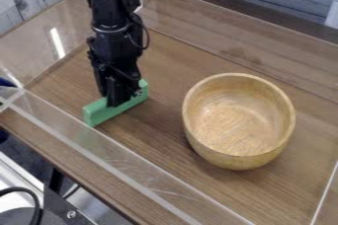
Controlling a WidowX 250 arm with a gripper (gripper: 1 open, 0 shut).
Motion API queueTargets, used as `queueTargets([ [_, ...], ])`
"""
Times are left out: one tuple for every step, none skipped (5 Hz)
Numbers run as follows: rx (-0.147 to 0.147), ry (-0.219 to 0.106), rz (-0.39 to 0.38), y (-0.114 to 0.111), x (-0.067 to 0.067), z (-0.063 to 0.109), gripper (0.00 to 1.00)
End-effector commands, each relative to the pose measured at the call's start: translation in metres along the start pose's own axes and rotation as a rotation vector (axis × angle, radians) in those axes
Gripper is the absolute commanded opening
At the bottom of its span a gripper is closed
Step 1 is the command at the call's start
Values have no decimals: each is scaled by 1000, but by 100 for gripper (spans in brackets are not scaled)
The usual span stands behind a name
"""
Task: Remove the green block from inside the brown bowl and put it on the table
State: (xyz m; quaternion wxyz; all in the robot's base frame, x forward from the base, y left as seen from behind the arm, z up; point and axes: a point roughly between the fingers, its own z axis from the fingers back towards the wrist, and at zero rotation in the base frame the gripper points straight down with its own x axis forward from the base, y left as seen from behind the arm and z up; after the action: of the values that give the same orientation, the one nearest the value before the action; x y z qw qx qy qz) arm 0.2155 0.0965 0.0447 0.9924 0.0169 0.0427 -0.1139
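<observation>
Lying on the table [172,46], the green block [106,107] sits clamped in the hand [121,97] (bowl [238,120] well apart).

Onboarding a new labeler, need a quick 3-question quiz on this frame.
1. True or false: the green block lies inside the brown bowl.
2. The gripper is: A) shut on the green block, B) open above the bowl, C) out of view.
3. What is in the bowl?

Key:
1. False; it rests on the table, left of the bowl.
2. A.
3. Nothing visible.
</observation>
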Motion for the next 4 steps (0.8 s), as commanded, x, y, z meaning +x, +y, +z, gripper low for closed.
queueTargets([
  [20,-26,12,8,6,7,0],
  [18,-22,19,9,5,6,0],
  [16,-17,27,11,5,4,0],
  [14,-12,34,12,4,2,0],
])
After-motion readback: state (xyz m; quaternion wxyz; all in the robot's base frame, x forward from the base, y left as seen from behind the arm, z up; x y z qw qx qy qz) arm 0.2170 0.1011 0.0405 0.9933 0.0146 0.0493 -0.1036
